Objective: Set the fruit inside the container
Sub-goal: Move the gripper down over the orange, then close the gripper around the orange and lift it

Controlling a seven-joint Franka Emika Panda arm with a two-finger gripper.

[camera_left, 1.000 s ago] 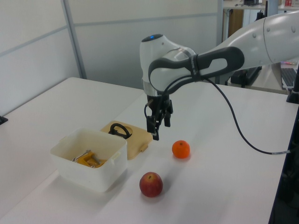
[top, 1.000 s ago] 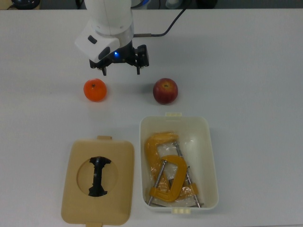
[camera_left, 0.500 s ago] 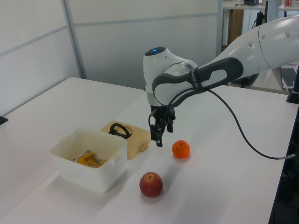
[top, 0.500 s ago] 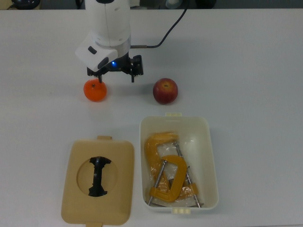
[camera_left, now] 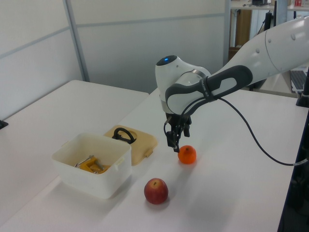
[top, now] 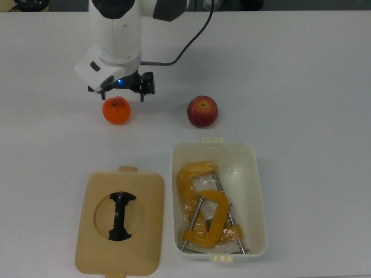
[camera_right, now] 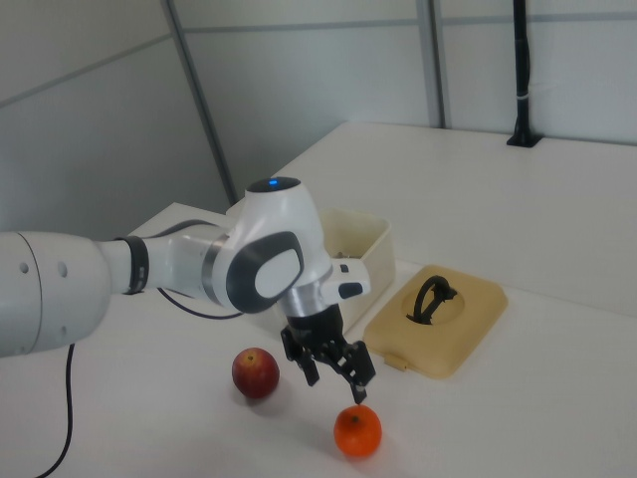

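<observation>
The fruit lies on the white table: a bright orange mandarin (top: 116, 110) (camera_left: 187, 154) (camera_right: 357, 431) and a dark red apple (top: 202, 111) (camera_left: 156, 191) (camera_right: 256, 372). My gripper (top: 121, 95) (camera_left: 175, 143) (camera_right: 334, 375) hangs open just above the mandarin, its fingers pointing down and spread wider than the fruit, with nothing between them. The container (top: 258, 191) (camera_left: 111, 179) (camera_right: 373, 239), a cream-white tub, stands below the apple in the top view. It holds yellow-orange metal clamps (top: 203, 208).
A flat tan lid (top: 95, 243) (camera_left: 145, 142) (camera_right: 468, 329) with a round cutout and a black handle lies at the top view's left of the tub. A black cable (top: 191, 37) runs from the arm across the table.
The gripper has moved toward the top view's left and come down, from between the two fruits to just over the mandarin. Fruit, tub and lid have not moved.
</observation>
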